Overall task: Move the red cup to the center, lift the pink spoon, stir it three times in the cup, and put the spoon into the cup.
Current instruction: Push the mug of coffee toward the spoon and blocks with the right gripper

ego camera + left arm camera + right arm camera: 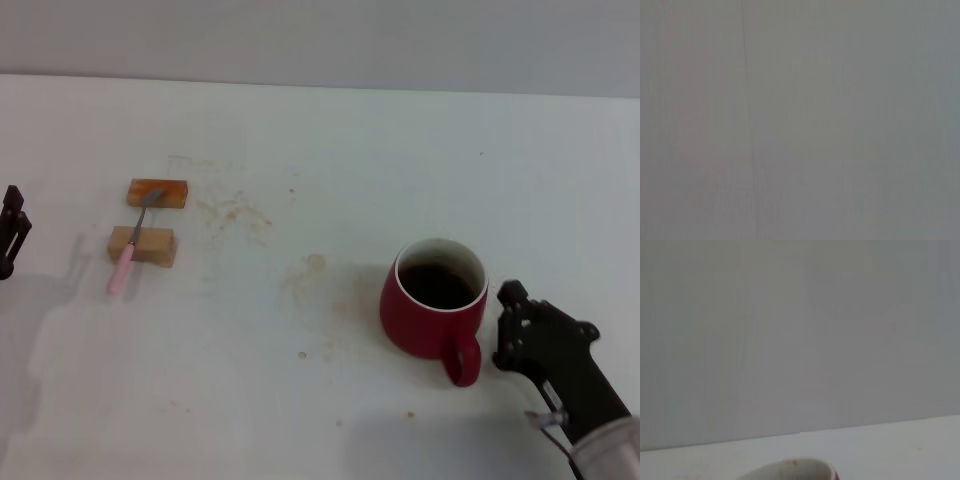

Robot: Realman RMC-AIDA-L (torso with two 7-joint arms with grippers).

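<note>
The red cup (433, 305) holds dark liquid; the right gripper (512, 325) sits just beside its handle, the left gripper (10, 230) at the table's (330, 150) left edge; whether either pincer is apart or together cannot be told.

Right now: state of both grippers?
Left gripper: at the table's left edge, holding nothing; open or shut cannot be told.
Right gripper: just right of the cup handle, holding nothing; open or shut cannot be told.
</note>
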